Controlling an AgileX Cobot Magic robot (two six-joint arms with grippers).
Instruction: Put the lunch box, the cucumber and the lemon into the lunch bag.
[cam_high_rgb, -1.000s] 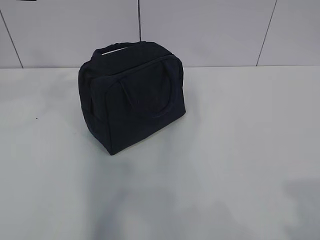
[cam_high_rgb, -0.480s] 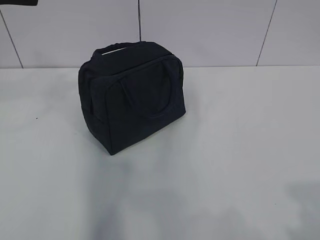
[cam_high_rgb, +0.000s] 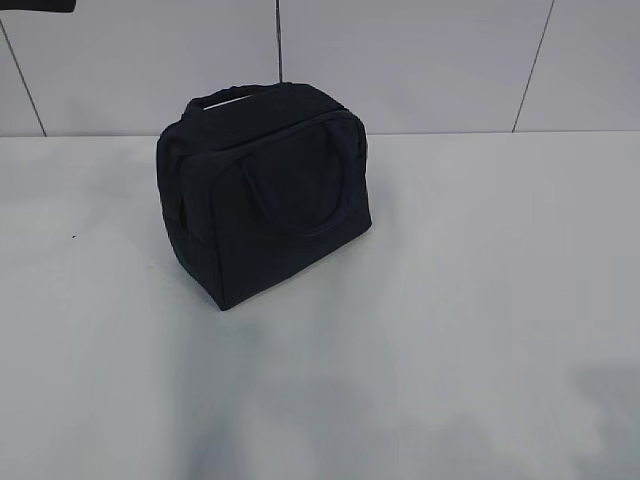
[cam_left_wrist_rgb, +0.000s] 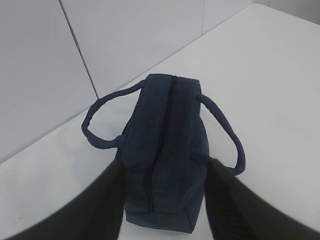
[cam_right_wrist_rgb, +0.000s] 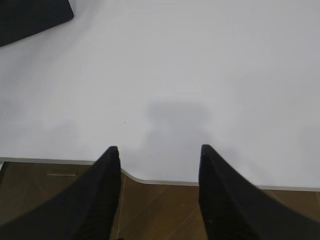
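While nothing has shifted over the last second, I log: lunch bag (cam_high_rgb: 262, 195) upright on the table (cam_high_rgb: 480, 300), zipper (cam_left_wrist_rgb: 159, 135) shut; left gripper (cam_left_wrist_rgb: 162, 165) above it, right gripper (cam_right_wrist_rgb: 159, 152) over bare tabletop, both open, empty. Food unseen; packing apparently not yet begun.

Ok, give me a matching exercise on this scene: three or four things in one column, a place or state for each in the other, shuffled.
Column 1:
1. lunch bag
2. zipper
3. left gripper
4. right gripper

Column 2:
a. open above the table's near edge, holding nothing
b. closed along the top
c. open above the bag
d. upright near the tiled wall

Pairs: 1-d, 2-b, 3-c, 4-a
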